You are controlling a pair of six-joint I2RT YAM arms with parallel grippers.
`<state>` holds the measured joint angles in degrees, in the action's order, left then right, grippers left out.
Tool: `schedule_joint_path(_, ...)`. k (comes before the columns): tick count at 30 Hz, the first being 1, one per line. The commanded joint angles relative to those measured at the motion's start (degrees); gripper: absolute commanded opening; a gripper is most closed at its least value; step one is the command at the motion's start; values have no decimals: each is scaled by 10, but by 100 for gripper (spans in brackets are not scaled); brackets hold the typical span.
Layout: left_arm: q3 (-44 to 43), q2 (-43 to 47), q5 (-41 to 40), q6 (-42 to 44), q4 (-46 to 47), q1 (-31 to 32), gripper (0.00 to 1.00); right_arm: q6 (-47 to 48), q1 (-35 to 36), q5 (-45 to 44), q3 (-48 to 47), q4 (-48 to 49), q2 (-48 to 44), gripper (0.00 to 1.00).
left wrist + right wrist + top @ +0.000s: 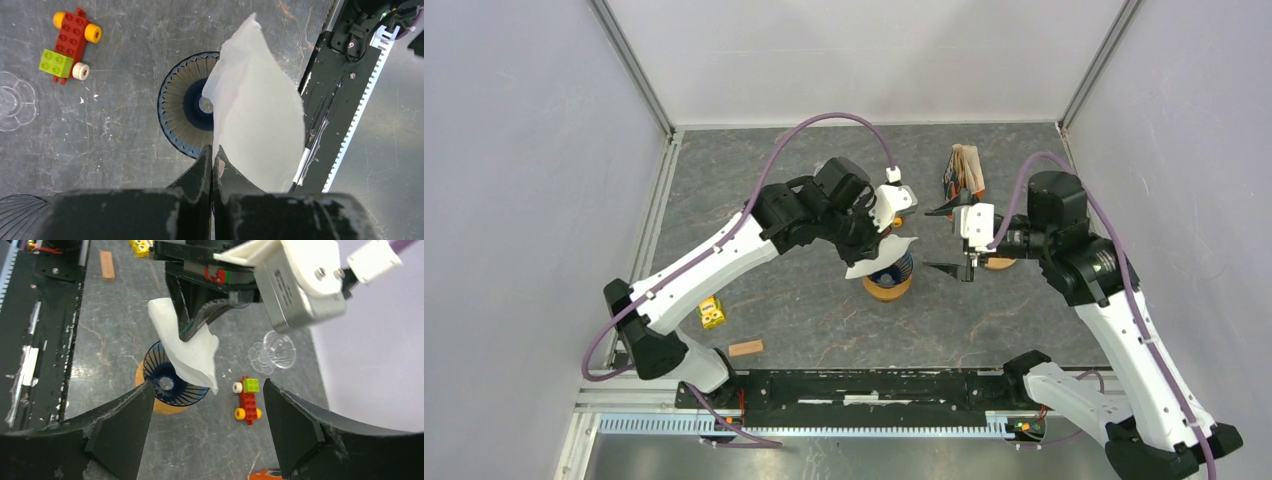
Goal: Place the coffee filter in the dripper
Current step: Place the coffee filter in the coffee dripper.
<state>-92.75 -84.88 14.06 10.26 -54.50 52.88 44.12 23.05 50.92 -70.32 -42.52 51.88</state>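
Observation:
My left gripper (pixel 213 152) is shut on the edge of a white paper coffee filter (pixel 257 110) and holds it just above the blue ribbed dripper (pixel 180 107), which stands on a round wooden base (pixel 887 290). In the top view the filter (pixel 876 256) hangs over the dripper (pixel 896 269) in mid-table. In the right wrist view the filter (pixel 189 350) droops over the dripper's rim (pixel 172 385). My right gripper (pixel 205 410) is open and empty, just right of the dripper (pixel 952 240).
A red and green brick car (pixel 247 397) and a clear plastic piece (pixel 274 350) lie behind the dripper. A stack of brown filters in a holder (pixel 966 170) stands at the back. A yellow brick (pixel 712 313) and a wooden block (pixel 745 348) lie front left.

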Motion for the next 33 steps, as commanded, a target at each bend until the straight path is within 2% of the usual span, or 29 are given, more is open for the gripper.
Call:
schedule_joint_path(1,-35,-24,9,-30,-12,1,2,27,27,14,-13,-26,13,86)
schedule_joint_path(13,-66,-76,10,-42,-27,0,2,72,131,-103,21,-30,22,82)
schedule_joint_path(23,-70,-82,21,-46,-27,1,2,89,191,-211,39,-20,52,80)
schedule_joint_path(33,-66,-75,4,-40,-28,1,2,99,228,-252,47,-37,83,74)
